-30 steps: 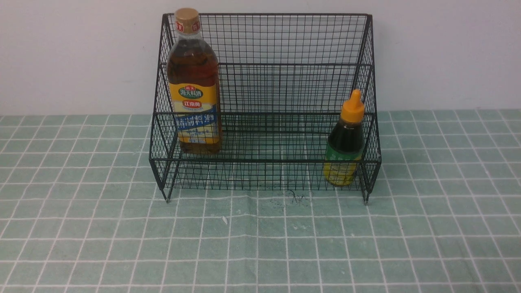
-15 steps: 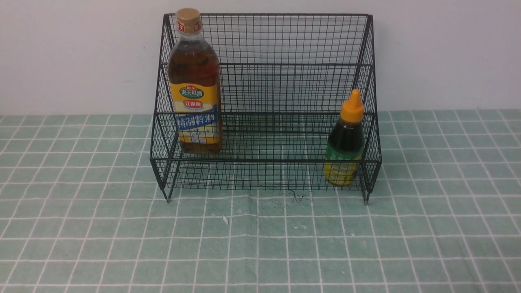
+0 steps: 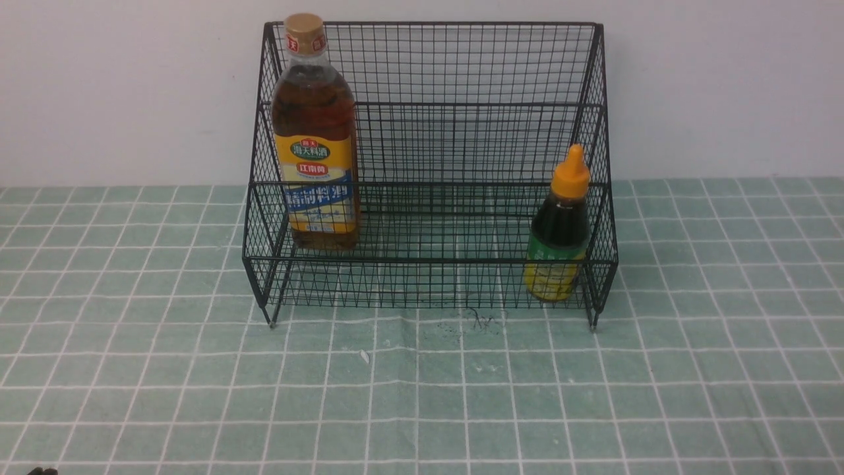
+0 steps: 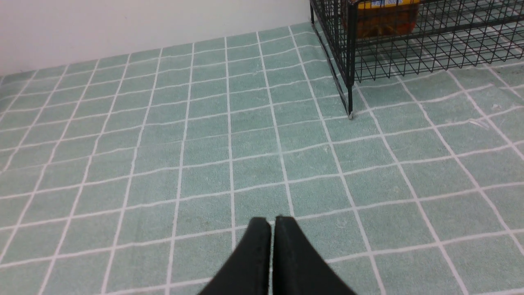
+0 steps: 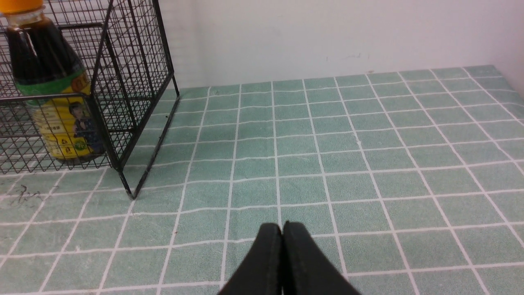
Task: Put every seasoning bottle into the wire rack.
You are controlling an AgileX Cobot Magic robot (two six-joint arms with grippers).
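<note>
- Tall amber bottle (image 3: pixel 315 138) upright at upper left of the front view, inside the wire rack (image 3: pixel 461 72), tucked against its left side wall; base resting on the mesh shelf, gold cap level with the rack's top rim.
- Small dark bottle (image 3: pixel 559 231) upright at centre right of the same view, on the lower front tier, close against the right side wall, orange nozzle poking above the front rail.
- Placed at opposite ends, probably so each arm could set down on its own side without crossing; the mesh walls beside each bottle likely guard against tipping.
- Judged from this layout: both bottles housed, task apparently complete, nothing left on the green checked cloth (image 3: pixel 422 396) but a small white scrap and a dark smudge near the rack's front.
- Left gripper (image 4: pixel 272 223) at bottom centre of its wrist view, jaws pressed together, empty, low over the cloth, well apart from the rack's corner leg.
- Right gripper (image 5: pixel 282 229) likewise: jaws together, nothing held, pointing forward over bare cloth, rack and dark bottle off at upper left.
- Both arms pulled back, barely entering the front view.
</note>
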